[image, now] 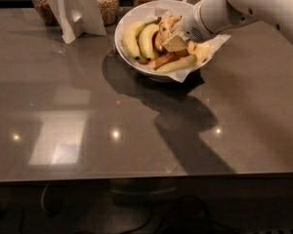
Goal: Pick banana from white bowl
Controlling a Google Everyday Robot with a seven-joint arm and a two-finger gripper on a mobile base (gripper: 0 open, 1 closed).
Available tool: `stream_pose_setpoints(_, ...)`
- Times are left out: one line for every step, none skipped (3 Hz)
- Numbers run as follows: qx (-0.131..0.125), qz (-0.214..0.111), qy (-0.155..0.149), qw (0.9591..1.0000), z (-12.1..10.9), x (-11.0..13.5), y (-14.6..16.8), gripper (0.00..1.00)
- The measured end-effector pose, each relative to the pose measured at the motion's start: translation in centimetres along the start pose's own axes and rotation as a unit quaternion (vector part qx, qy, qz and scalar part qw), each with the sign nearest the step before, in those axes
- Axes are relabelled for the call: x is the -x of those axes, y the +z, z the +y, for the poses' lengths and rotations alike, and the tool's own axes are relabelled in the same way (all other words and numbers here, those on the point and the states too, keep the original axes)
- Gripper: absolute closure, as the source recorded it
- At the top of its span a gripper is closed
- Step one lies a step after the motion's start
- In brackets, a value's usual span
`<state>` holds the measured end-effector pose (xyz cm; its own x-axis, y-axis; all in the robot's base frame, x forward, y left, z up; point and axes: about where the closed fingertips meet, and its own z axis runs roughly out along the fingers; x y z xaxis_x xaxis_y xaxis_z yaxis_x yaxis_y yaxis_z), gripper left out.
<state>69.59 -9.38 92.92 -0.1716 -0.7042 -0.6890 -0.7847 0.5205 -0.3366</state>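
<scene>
With the gripper (176, 39) low in the bowl (118, 42) against the spotted banana (166, 23), whether closed on it I cannot tell, the grasp should take it mid-length, gently as it looks soft, then rise straight, clear of the green bananas (139, 40).

From here I see a folded card (74, 6) standing on the table (88, 130), a jar (41, 5) just left of it, two more jars (108, 3) right of it, green bananas (138, 40) farther right.

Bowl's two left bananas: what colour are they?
Yellow-green, in the camera view. The bananas lie left of the hand, inside the bowl.
</scene>
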Motion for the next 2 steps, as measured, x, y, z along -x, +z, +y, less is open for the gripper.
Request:
stream_pose_setpoints(0.000,0.000,0.000,1.0000,-0.17,-0.14,-0.18,0.87)
stream_pose_setpoints(0.000,0.000,0.000,1.0000,-0.35,-0.27,-0.39,1.00)
